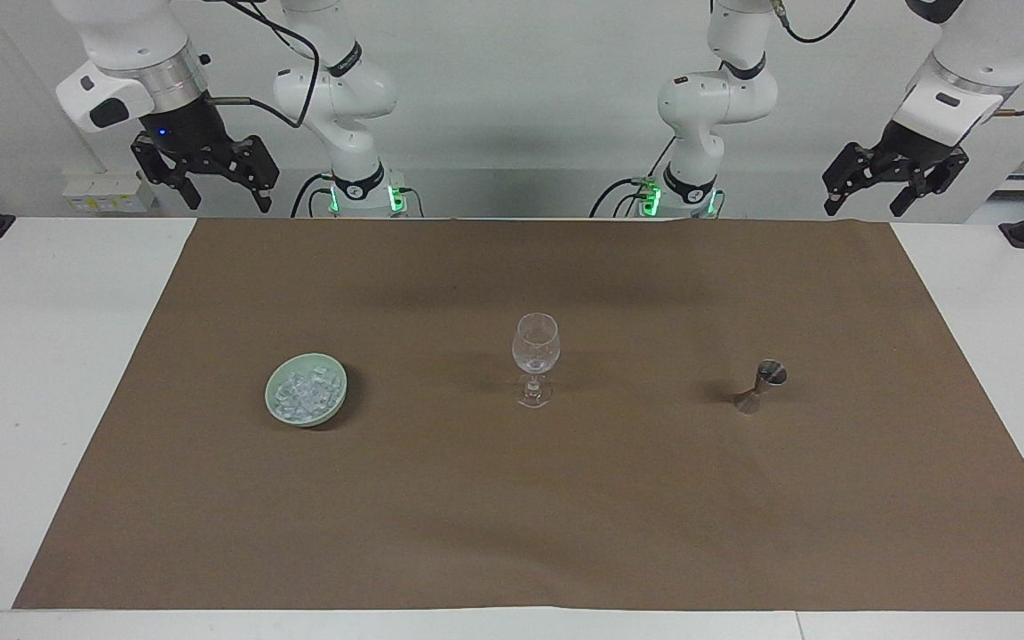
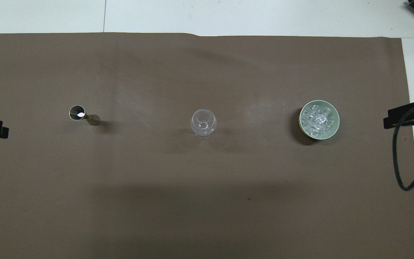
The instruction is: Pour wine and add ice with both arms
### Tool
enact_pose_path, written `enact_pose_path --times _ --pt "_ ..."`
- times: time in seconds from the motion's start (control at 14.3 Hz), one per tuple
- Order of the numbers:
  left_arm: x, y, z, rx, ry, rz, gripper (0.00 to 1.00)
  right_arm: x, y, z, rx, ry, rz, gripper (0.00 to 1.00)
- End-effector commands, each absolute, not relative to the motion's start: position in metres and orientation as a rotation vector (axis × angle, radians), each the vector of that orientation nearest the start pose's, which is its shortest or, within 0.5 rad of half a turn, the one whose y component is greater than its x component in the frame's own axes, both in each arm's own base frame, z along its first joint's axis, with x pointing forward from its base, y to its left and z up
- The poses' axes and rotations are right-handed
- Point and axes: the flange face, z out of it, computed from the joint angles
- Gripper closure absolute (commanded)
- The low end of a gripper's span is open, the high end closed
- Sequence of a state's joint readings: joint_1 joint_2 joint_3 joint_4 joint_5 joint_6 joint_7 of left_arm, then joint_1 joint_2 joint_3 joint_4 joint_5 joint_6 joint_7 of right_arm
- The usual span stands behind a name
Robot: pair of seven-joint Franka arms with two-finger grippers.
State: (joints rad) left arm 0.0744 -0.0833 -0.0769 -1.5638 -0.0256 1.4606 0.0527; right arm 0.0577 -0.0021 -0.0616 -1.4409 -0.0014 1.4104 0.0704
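Waiting with both arms raised, we are holding our left gripper [image 1: 892,188] and right gripper [image 1: 210,182] spread wide, grasping nothing. Our ice [image 1: 305,394] is sitting heaped in the green bowl [image 1: 334,409] toward the right arm's end, beside 1 wine glass [image 1: 535,356] standing mid-mat; a metal jigger [image 1: 761,387] is standing toward the left arm's end.

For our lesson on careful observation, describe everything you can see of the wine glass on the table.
The wine glass is clear and colourless, with a rounded bowl, a short stem and a round foot. It looks like real glass and appears empty. It stands upright on the brown mat, about midway between the green bowl of ice, toward the right arm's end, and the metal measuring cup, toward the left arm's end. Only the mat touches it; no gripper is near it.
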Motion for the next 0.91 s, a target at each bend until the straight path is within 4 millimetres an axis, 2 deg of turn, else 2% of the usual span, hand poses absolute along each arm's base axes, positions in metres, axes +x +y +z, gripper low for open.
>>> enact_pose_path --times 0.0,0.49,0.84 --pt "0.516 -0.002 0.665 -3.150 0.101 0.027 0.00 0.539 -0.006 0.674 -3.107 0.114 0.046 0.00" --pt "0.515 -0.011 0.659 -3.144 0.112 0.080 0.00 0.539 -0.007 0.673 -3.107 0.114 0.049 0.00" --pt "0.522 -0.014 0.653 -3.157 0.117 0.087 0.00 0.538 -0.008 0.674 -3.110 0.114 0.046 0.00"
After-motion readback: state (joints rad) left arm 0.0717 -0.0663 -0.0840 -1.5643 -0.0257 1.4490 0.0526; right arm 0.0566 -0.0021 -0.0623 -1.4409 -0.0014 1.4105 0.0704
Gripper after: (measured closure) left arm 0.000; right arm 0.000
